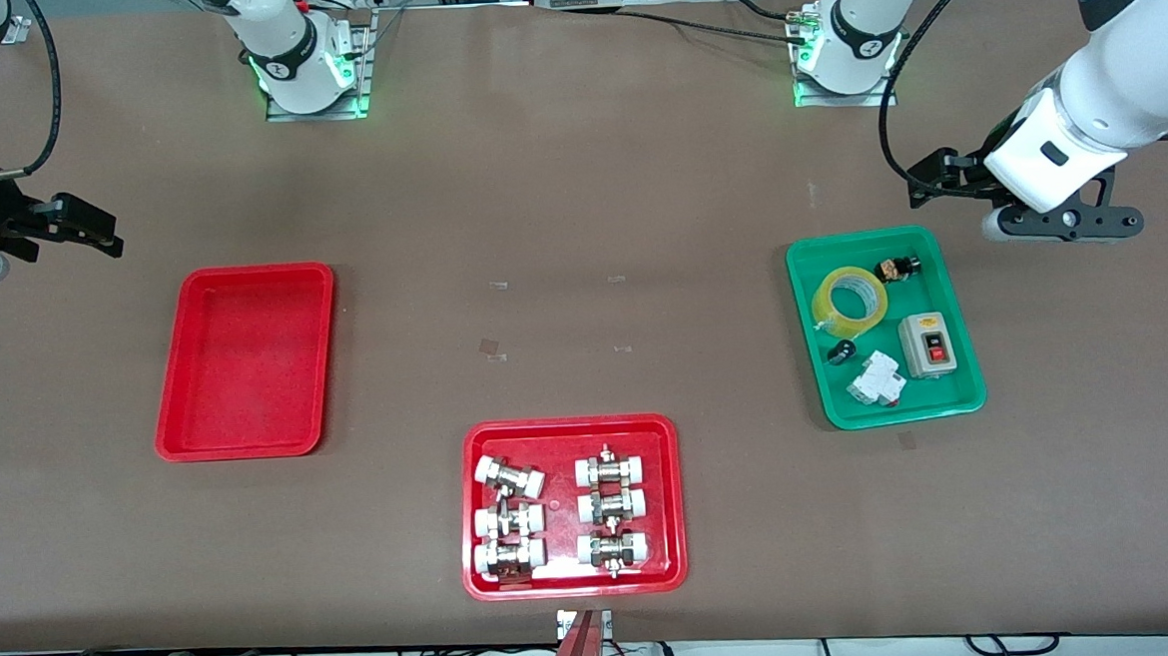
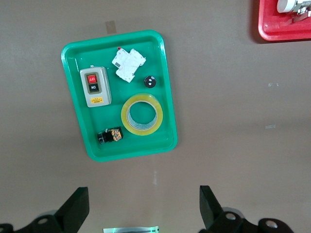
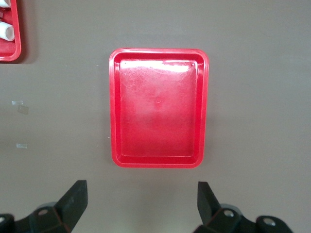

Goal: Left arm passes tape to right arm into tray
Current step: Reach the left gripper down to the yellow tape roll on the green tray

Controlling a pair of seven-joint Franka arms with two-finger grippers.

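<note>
The yellow tape [image 1: 828,307] lies flat in the green tray [image 1: 933,400] toward the left arm's end of the table; it also shows in the left wrist view [image 2: 125,115]. My left gripper [image 1: 926,178] hangs open and empty over bare table beside the green tray [image 2: 146,48]; in its wrist view [image 2: 143,194] the fingers stand wide apart. The plain red tray [image 1: 244,361] lies empty toward the right arm's end. My right gripper [image 1: 89,226] hangs open and empty over the table beside it; its wrist view [image 3: 141,189] shows the red tray [image 3: 159,108].
The green tray also holds a grey switch box [image 1: 928,344], a white breaker [image 1: 877,379] and small black parts. A red tray of metal fittings [image 1: 558,469] sits at the middle, nearest the front camera. Small tape marks dot the table's middle.
</note>
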